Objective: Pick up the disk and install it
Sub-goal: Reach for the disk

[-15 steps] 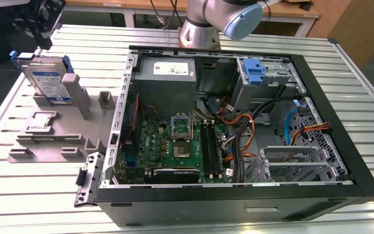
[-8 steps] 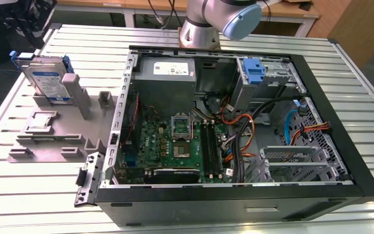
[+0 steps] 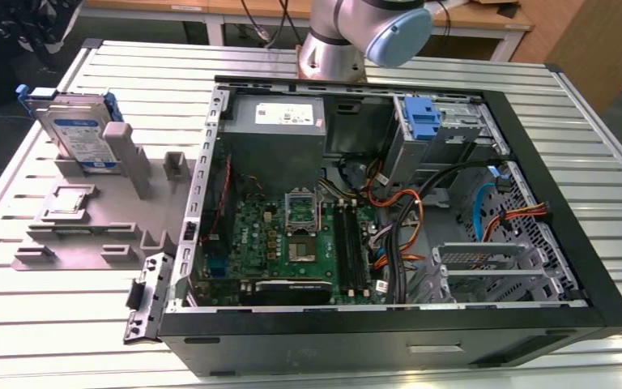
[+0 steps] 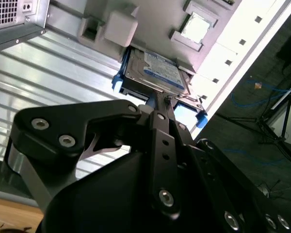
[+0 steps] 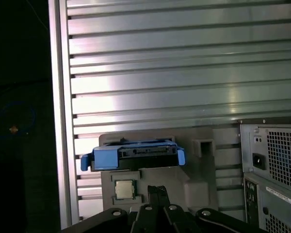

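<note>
The disk (image 3: 78, 134) is a silver drive with a white-and-blue label in a blue carrier. It stands upright in a slot of the grey holder (image 3: 84, 239) on the exterior view's left. In the first wrist view the disk (image 4: 155, 73) (image 5: 136, 156) lies beyond my fingertips, with a clear gap between us. My gripper (image 4: 157, 100) (image 5: 157, 189) is shut, its thin black fingers pressed together with nothing between them.
The open black computer case (image 3: 398, 332) fills the table's middle and right, holding a green board, cables, a grey power box (image 3: 276, 121), a blue bracket (image 3: 424, 117) and a metal cage (image 3: 489, 267). A small chip (image 5: 124, 189) rests on the holder. The ribbed metal table (image 3: 30, 324) surrounds them.
</note>
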`<state>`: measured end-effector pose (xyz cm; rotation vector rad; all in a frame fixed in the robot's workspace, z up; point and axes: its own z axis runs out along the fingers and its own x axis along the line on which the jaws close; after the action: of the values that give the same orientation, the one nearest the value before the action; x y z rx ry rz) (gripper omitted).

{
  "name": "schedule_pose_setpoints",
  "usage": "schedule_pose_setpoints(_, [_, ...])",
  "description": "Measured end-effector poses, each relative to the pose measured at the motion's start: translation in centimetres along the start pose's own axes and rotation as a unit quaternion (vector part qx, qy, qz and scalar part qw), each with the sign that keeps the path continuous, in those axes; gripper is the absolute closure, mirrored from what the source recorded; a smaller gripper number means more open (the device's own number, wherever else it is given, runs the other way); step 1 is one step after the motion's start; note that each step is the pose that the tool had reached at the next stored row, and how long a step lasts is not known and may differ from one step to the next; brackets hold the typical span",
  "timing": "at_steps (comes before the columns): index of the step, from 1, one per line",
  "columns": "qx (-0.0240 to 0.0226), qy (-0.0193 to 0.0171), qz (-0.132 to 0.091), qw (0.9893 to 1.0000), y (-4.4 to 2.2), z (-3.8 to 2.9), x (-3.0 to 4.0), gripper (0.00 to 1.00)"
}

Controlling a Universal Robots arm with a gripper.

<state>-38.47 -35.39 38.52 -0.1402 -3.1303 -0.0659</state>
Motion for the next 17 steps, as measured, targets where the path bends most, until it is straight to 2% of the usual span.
schedule_pose_setpoints(11, [0.0,0.0,0.0,1.0,0.03,0.01,0.2,0.9])
schedule_pose_setpoints(17, [0.0,0.0,0.0,1.0,0.0,0.01,0.58,0.9])
